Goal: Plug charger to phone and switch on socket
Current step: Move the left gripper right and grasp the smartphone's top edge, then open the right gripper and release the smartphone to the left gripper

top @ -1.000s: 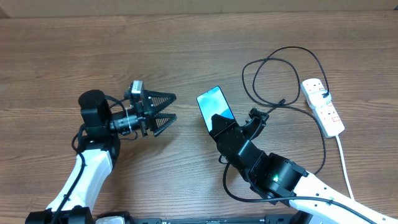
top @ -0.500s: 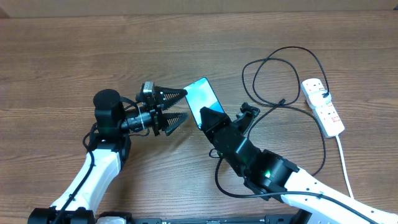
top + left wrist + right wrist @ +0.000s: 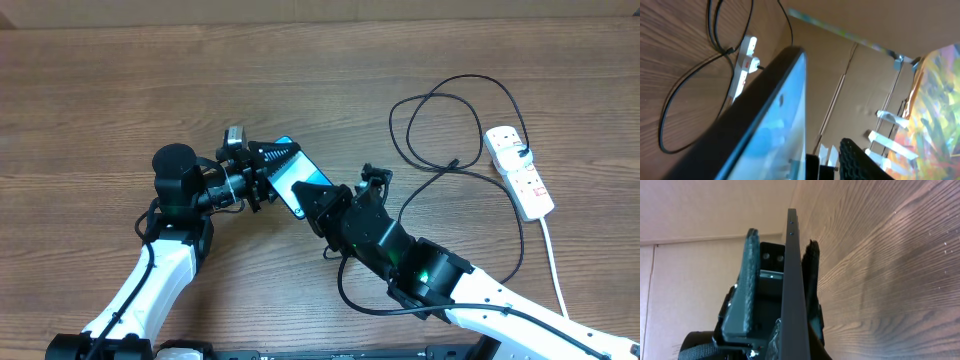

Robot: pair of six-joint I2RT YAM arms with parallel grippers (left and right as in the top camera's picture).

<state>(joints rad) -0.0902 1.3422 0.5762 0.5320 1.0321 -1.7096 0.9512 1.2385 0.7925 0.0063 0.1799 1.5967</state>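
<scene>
While the right gripper clamps one short end of the phone and holds it tilted off the table, the left gripper straddles the opposite end, jaws parted, with a gap on one side in the right wrist view. The phone looks rigid, light, glass-faced and probably slick. Best pinched across its flat faces near an end, leaving the port edge free. Charger and socket lie well apart from both, beyond the right gripper.
</scene>
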